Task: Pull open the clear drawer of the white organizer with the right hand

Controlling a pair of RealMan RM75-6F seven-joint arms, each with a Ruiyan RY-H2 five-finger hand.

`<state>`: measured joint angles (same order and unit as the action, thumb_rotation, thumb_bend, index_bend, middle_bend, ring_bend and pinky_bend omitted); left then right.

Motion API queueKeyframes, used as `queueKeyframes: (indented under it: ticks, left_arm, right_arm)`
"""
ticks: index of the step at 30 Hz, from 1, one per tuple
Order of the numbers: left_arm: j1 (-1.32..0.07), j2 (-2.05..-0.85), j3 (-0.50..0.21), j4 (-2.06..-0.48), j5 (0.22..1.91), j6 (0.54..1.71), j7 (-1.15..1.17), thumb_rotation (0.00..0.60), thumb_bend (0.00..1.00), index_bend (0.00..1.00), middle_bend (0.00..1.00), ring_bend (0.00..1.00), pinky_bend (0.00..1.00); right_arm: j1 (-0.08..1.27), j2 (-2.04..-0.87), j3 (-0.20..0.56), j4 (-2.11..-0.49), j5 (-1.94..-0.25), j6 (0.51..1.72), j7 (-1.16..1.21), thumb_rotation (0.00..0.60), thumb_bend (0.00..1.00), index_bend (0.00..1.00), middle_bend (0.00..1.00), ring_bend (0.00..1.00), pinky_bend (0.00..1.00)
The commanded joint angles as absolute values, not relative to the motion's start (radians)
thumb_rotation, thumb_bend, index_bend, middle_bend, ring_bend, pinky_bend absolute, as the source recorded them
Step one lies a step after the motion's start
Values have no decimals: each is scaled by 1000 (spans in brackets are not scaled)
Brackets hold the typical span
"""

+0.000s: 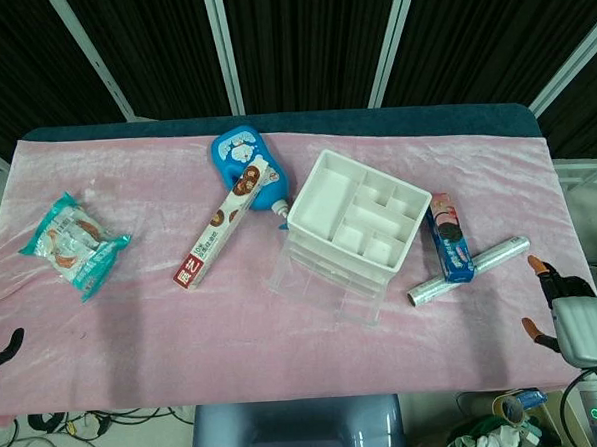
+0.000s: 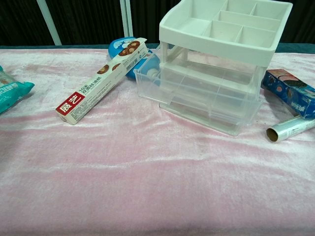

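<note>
Well right of the organizer (image 1: 357,223), near the table's right edge, the right hand (image 1: 574,324) hangs spread and empty; its drawer (image 2: 197,96) juts forward, so nothing seems left to pull.

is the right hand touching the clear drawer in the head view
No, the right hand is at the table's right edge, well apart from the clear drawer.
</note>
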<state>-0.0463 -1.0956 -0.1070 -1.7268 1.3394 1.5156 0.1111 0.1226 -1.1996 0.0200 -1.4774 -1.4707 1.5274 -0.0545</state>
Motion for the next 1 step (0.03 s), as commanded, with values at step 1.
queueKeyframes:
  ticks: [1]
  left_arm:
    - [-49,-1095,-108,-1725,1336,1510,113,600,295,98,55,0,67]
  right_arm:
    - [114,-1195,30,-1489,-1470,1538,-53,600,154,16,146,307,245]
